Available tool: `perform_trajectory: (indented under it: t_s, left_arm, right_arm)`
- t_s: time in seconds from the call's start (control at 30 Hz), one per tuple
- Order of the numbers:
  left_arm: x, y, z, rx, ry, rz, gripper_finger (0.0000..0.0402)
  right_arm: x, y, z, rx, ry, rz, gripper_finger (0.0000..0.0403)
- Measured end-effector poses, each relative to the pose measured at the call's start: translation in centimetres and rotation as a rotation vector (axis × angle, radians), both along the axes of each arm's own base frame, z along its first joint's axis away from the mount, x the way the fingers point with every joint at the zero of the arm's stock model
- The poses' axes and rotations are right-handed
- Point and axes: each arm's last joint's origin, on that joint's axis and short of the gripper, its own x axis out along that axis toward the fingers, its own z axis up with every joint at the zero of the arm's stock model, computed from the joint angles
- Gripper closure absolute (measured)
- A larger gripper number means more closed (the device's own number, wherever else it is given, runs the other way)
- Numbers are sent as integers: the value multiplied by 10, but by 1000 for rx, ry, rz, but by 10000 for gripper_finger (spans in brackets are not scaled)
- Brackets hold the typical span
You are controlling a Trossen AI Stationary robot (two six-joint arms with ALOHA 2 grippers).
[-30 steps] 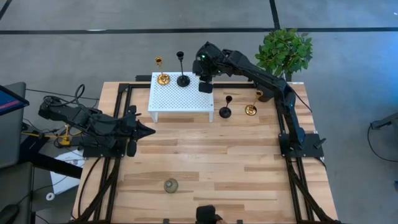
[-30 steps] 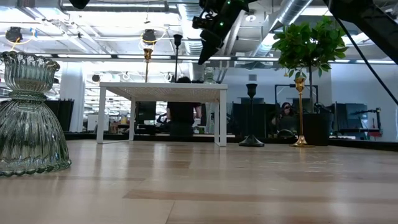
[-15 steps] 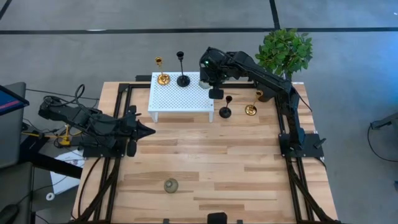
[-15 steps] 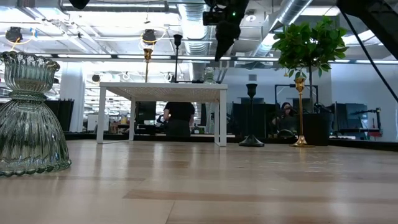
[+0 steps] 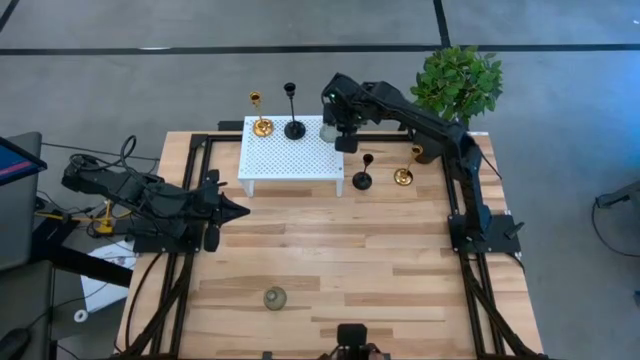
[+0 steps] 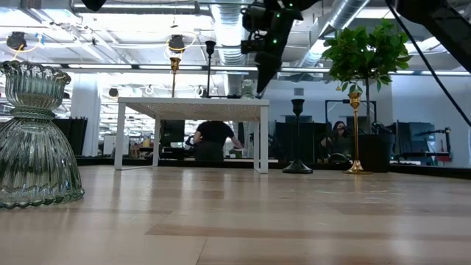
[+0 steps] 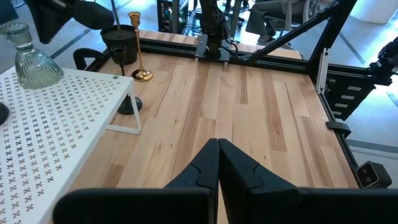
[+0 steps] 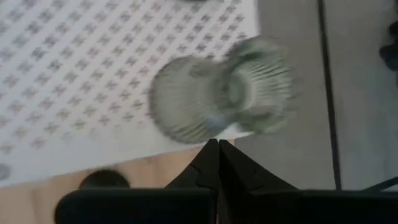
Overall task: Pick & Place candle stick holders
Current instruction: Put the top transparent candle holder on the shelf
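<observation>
At the surface's left edge I keep the left gripper parked, jaws closed on nothing. Near me sits one grey-green holder. Farther right, the right gripper, jaws closed and empty, hangs just beside the other grey-green holder on the white rack.

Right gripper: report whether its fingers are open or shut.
Shut. The right gripper's fingers meet at their tips beside the glass candle holder on the white stand, holding nothing.
</observation>
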Motion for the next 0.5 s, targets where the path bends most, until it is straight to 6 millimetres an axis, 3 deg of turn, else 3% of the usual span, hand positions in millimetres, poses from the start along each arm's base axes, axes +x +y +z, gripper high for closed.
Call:
perform_trajectory:
  t_s: [0.5]
  left_arm:
    - [0, 0, 0, 0, 0, 0, 396]
  right_arm:
    - [8, -11, 4, -48, -134, 0, 403]
